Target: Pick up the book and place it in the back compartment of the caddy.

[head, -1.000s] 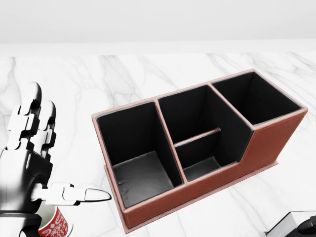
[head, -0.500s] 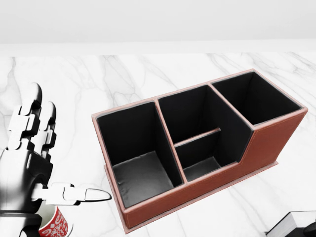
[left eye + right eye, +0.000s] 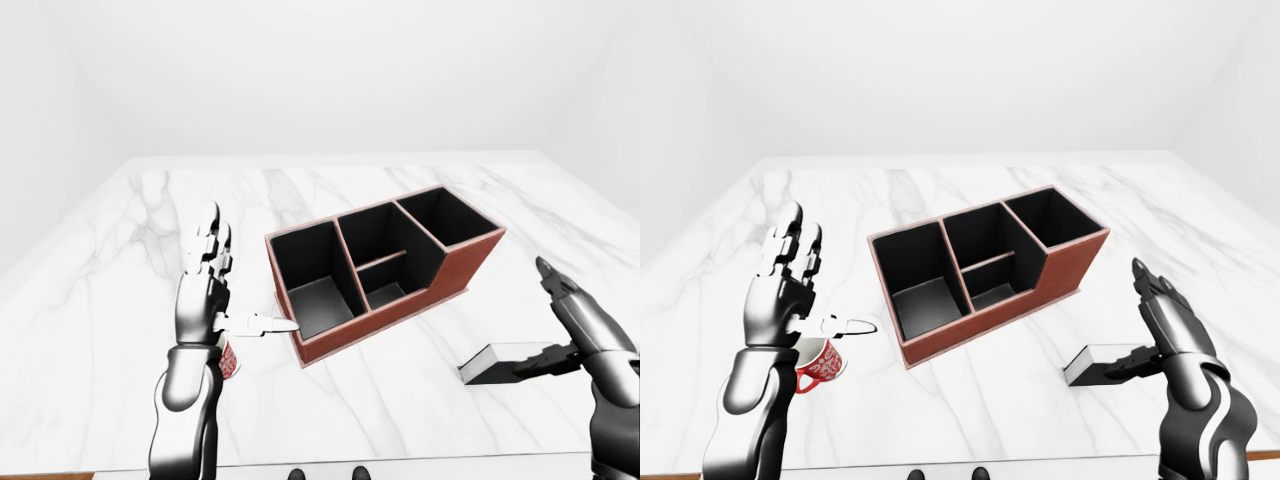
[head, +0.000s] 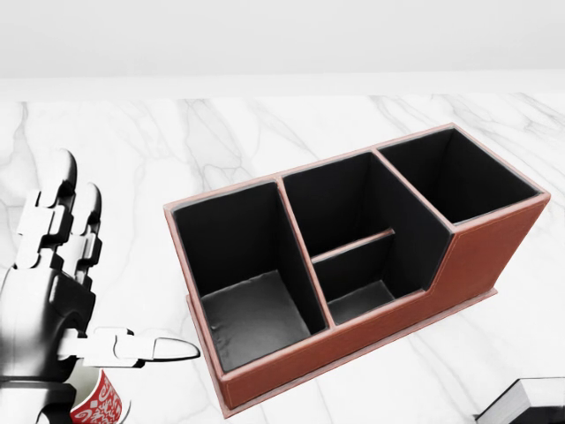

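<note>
The book [image 3: 492, 362], flat with pale grey covers and a dark edge, lies on the marble table at the right of the left-eye view, below and right of the caddy. Its corner shows at the bottom right of the head view [image 4: 530, 397]. The caddy [image 3: 470, 262] is red-brown leather with black compartments, all empty [image 4: 477, 256]. My right hand [image 3: 548, 320] is open beside the book's right end, thumb by its edge. My left hand [image 3: 245, 275] is open, fingers up, thumb pointing at the caddy's left end.
A red and white mug [image 3: 820, 362] stands on the table under my left hand, left of the caddy. The table's near edge [image 3: 400, 462] runs along the bottom of the eye views. A white wall stands behind the table.
The dark tip of my right hand has slid out of the head view's bottom right corner, off the book's corner. My left hand has sunk slightly. Caddy and book have not moved.
</note>
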